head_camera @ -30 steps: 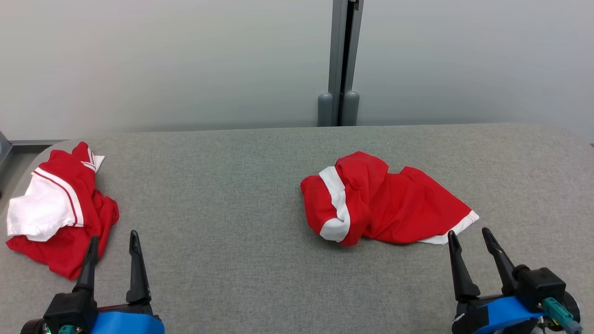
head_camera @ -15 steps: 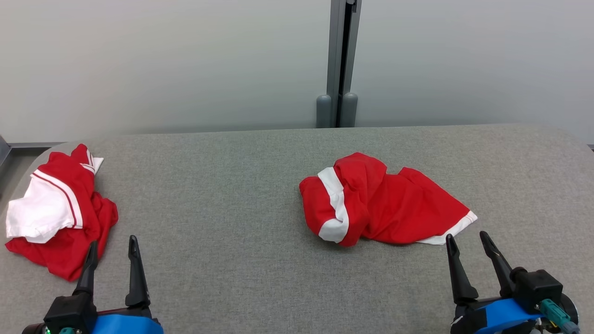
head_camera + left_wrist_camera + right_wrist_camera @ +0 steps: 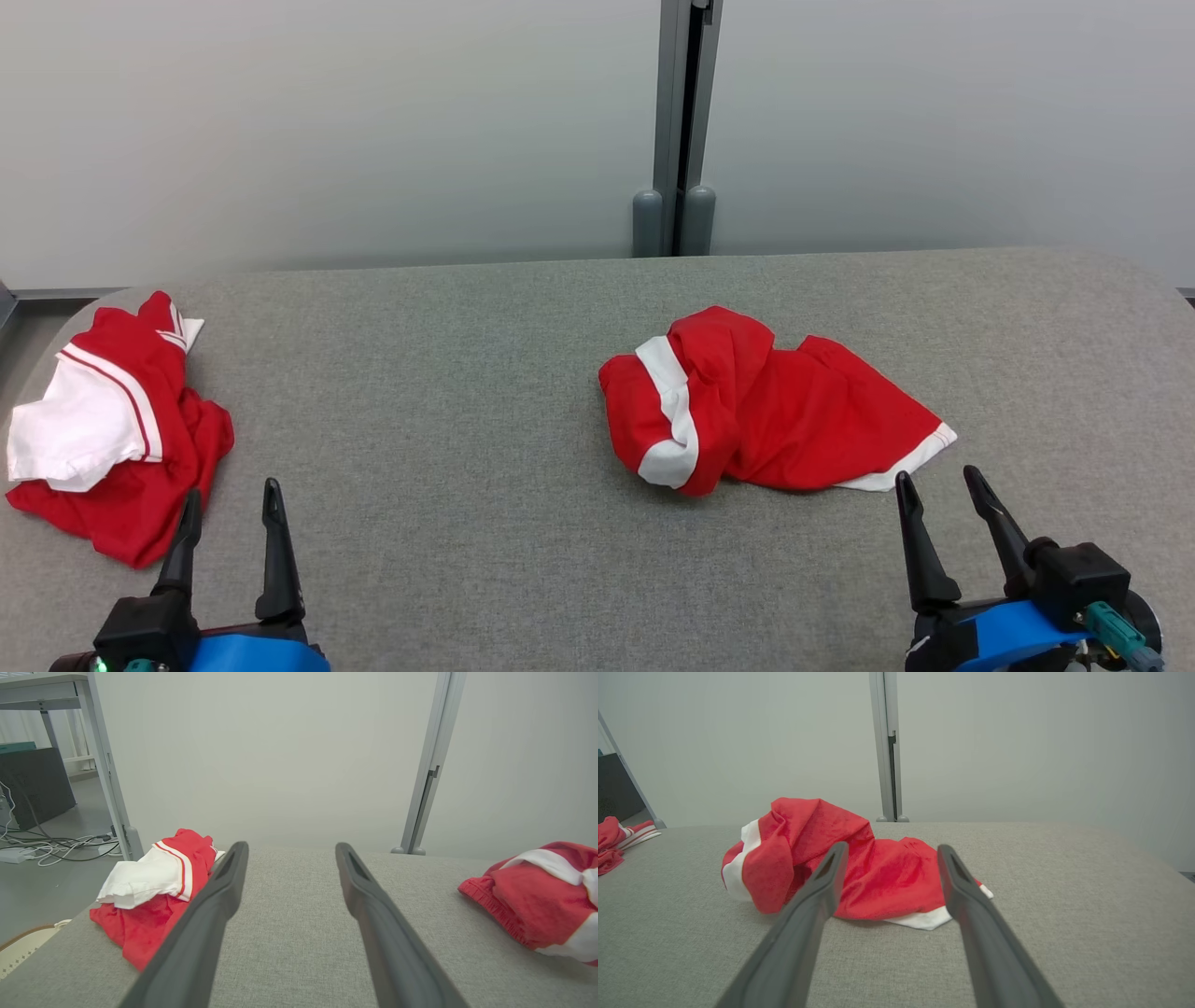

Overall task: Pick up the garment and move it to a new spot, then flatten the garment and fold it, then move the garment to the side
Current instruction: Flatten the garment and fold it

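A crumpled red garment [image 3: 784, 420] with white bands lies right of the middle of the grey table [image 3: 448, 392]. In the right wrist view the garment [image 3: 887, 877] sits just beyond my fingertips. My right gripper [image 3: 936, 473] [image 3: 893, 847] is open and empty, a short way in front of the garment's white hem corner and not touching it. At the lower left my left gripper [image 3: 231, 490] [image 3: 292, 847] is open and empty over bare table. The garment's edge [image 3: 537, 896] shows far to its right.
A second red and white garment [image 3: 103, 429] [image 3: 154, 886] lies bunched at the table's left edge, just left of my left gripper. A pale wall with a grey post [image 3: 677, 131] stands behind the table. Cables [image 3: 51, 847] lie on the floor beyond the left edge.
Both grippers have stayed in place, still open. The picture has shifted a little to the left, so the camera has turned. Neither garment has moved.
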Available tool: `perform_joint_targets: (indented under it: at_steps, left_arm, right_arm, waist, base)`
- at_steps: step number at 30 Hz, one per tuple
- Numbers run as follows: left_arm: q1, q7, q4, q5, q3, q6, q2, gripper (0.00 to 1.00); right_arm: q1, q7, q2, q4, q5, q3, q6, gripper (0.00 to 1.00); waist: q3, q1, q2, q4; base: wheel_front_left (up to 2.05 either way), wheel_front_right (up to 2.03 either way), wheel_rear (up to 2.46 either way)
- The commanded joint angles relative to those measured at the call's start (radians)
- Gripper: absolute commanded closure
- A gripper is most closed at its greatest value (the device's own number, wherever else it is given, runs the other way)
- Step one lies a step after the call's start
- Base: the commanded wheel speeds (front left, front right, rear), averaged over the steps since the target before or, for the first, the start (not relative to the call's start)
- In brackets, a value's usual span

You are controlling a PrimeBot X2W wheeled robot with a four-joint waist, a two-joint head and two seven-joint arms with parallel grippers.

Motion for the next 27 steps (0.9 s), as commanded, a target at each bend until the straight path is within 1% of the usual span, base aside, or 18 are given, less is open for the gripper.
perform_joint_targets:
  at_steps: [1,11,17,20,23,27]
  left_arm:
    - [-0.02,-0.003,0.004,0.005,0.01,-0.004,0.0,0.0]
    - [-0.018,-0.003,0.012,0.011,0.011,-0.007,-0.005,0.0]
    - [-0.039,-0.003,0.022,0.017,-0.013,-0.01,-0.008,0.0]
    - [-0.079,-0.003,0.04,0.021,-0.064,-0.013,-0.009,0.0]
    - [-0.137,-0.003,0.078,0.025,-0.145,-0.017,-0.009,0.0]
    - [-0.224,-0.003,0.136,0.007,-0.299,-0.016,-0.005,0.0]
  right_arm:
    - [-0.001,-0.004,-0.005,0.002,-0.003,0.001,0.0,0.0]
    - [-0.015,-0.004,-0.005,0.007,-0.003,0.012,0.0,0.0]
    - [-0.02,-0.004,-0.005,0.005,-0.005,0.016,0.0,0.0]
    - [-0.022,-0.004,-0.005,0.005,-0.005,0.02,0.0,0.0]
    - [-0.033,-0.004,-0.005,0.004,-0.002,0.029,0.0,0.0]
    - [-0.045,-0.004,-0.005,0.004,0.003,0.039,0.0,0.0]
  waist:
    - [0.0,0.0,0.0,0.0]
    - [-0.009,0.0,0.0,0.004]
    - [-0.008,0.0,0.0,0.002]
    - [0.0,0.0,0.0,-0.007]
    - [0.012,0.0,0.0,-0.027]
    - [0.035,0.0,0.0,-0.069]
  base:
    - [0.0,0.0,0.0]
    - [0.0,0.0,0.0]
    - [0.0,0.0,0.0]
    - [0.0,0.0,0.0]
    - [0.0,0.0,0.0]
    - [0.0,0.0,0.0]
